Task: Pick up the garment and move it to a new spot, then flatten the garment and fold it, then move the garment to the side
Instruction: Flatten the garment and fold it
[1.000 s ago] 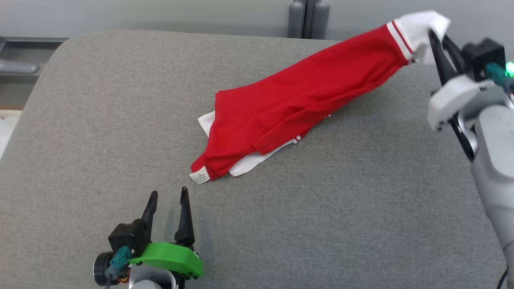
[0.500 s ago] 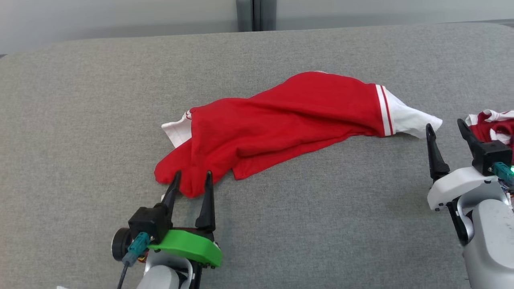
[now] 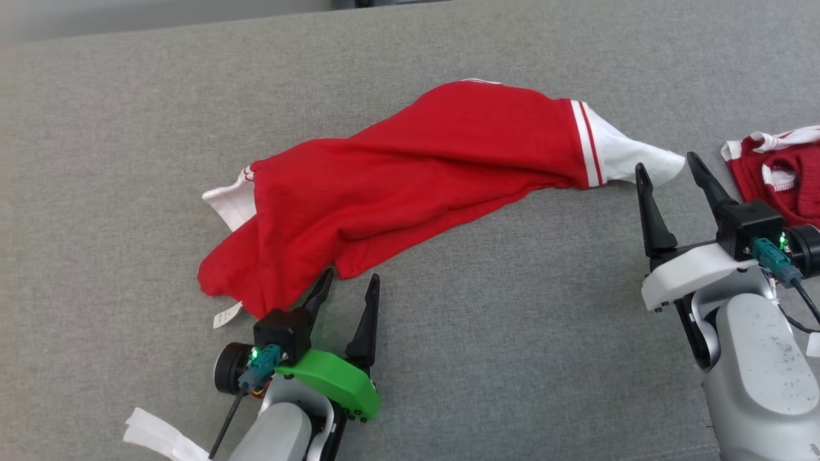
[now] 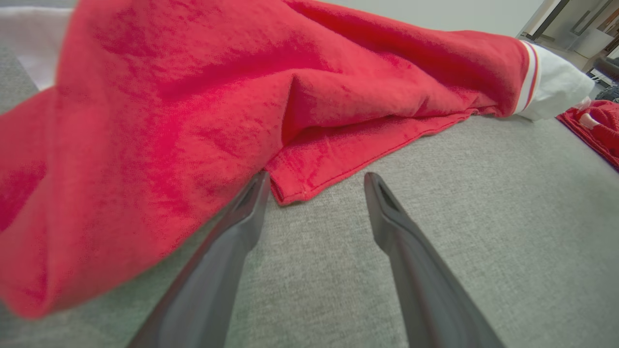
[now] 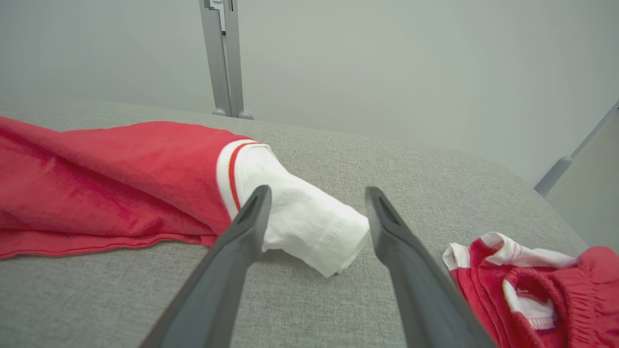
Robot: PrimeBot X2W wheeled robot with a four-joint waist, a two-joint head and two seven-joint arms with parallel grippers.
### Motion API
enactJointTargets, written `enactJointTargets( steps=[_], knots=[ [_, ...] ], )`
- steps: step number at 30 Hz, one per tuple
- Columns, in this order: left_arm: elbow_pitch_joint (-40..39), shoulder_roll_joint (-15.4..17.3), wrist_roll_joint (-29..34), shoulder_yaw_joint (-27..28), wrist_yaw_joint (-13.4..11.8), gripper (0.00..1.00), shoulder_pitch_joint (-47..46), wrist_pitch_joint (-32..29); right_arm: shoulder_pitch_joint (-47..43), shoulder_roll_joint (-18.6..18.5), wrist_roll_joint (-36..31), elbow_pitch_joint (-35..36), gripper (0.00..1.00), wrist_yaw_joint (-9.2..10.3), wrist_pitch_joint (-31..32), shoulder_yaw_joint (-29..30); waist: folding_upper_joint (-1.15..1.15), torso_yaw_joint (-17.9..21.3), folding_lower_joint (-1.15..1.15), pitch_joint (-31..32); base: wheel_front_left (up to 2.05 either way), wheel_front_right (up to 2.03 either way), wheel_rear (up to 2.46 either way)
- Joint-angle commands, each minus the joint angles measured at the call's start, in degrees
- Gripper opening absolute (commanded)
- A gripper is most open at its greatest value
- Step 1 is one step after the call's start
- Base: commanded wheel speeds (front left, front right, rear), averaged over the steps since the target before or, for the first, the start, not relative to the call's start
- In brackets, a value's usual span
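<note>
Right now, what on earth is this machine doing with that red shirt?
A two-armed robot is working on a red garment that lies crumpled and stretched out on a grey padded surface, not yet flattened or folded. Its right end effector is open, with the white sleeve end lying loose between its fingers. Its left end effector is open too, at the garment's near hem, gripping nothing. Another red-and-white piece of clothing lies off to the robot's right.

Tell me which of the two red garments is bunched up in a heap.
The small red garment at the right edge, beside the right gripper. The long red shirt with the white sleeve lies stretched across the grey cushion.
</note>
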State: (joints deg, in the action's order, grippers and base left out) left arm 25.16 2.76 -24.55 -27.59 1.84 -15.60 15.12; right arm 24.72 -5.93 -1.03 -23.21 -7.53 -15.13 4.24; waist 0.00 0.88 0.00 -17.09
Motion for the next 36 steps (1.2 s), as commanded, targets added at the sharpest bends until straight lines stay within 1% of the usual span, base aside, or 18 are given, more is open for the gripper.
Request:
enactJointTargets(
  steps=[1, 8, 9, 10, 11, 12, 18, 20, 24, 30, 36],
  knots=[
    [1.22, 0.3, -0.24, -0.07, 0.18, 1.0, -1.71, 0.01, 0.59, 0.04, 0.44, 0.33, 1.0, 0.09, 0.0, -0.3, 0.0, 2.0, 0.0, -2.17, 0.0, 0.0, 0.0],
    [5.4, 0.3, -1.35, -0.06, -0.08, 1.0, -3.77, -0.12, 0.82, 0.25, 0.61, 0.78, 1.0, 0.09, 0.0, -0.47, 0.0, 3.14, 0.0, -3.39, 0.0, 0.0, 0.0],
    [5.8, 0.3, -1.47, 0.01, -0.11, 0.95, -3.92, -0.12, 0.83, 0.25, 0.6, 0.81, 1.0, 0.09, 0.0, -0.47, 0.0, 3.21, 0.0, -3.45, 0.0, 0.0, 0.0],
    [6.09, 0.3, -1.62, 0.07, -0.15, 0.53, -4.03, -0.12, 0.82, 0.26, 0.61, 0.83, 1.0, 0.09, 0.0, -0.47, 0.0, 3.23, 0.0, -3.48, 0.0, 0.0, 0.0],
    [6.42, 0.3, -1.59, 0.1, -0.18, 0.3, -4.05, -0.13, 0.75, 0.34, 0.44, 0.87, 1.0, 0.09, 0.0, -0.41, 0.0, 3.26, 0.0, -3.45, 0.0, 0.0, 0.0],
    [6.64, 0.3, -1.62, 0.13, -0.15, 0.0, -4.02, -0.15, 0.65, 0.45, 0.3, 0.91, 1.0, 0.09, 0.0, -0.34, 0.0, 3.25, 0.0, -3.39, 0.0, 0.0, 0.0],
    [4.79, 0.28, -1.67, 1.05, -0.28, 0.0, -3.45, -0.05, 0.41, 0.52, 0.17, 0.34, 1.0, 0.09, 0.0, -0.03, 0.0, 2.08, 0.0, -2.19, 0.0, 0.0, 0.0],
    [3.04, 0.3, -1.27, 1.32, -0.15, 0.0, -2.7, 0.0, -0.57, 0.49, 0.14, 0.27, 1.0, 0.09, 0.0, 0.26, 0.0, 0.88, 0.0, -0.89, 0.0, 0.0, 0.0],
    [-1.13, 0.3, -1.05, 2.34, -0.92, 0.0, -0.56, 0.0, -2.27, 0.53, 0.48, -0.13, 1.0, 0.09, 0.0, 0.89, 0.0, -1.98, 0.0, 2.08, 0.0, 0.0, 0.0],
    [-7.66, 0.29, -0.57, 7.05, -2.83, 0.0, 3.66, 0.0, -5.19, 1.28, 0.79, -0.44, 1.0, 0.09, 0.0, 1.04, 0.0, -5.88, 0.0, 6.52, 0.0, 0.0, 0.0],
    [-8.37, 0.3, 2.29, 12.34, -2.96, 0.0, 6.68, 0.0, -7.29, 2.16, 1.06, -0.65, 1.0, 0.09, 0.0, 0.49, 0.0, -7.65, 0.0, 9.14, 0.0, 0.0, 0.0]
  ],
)
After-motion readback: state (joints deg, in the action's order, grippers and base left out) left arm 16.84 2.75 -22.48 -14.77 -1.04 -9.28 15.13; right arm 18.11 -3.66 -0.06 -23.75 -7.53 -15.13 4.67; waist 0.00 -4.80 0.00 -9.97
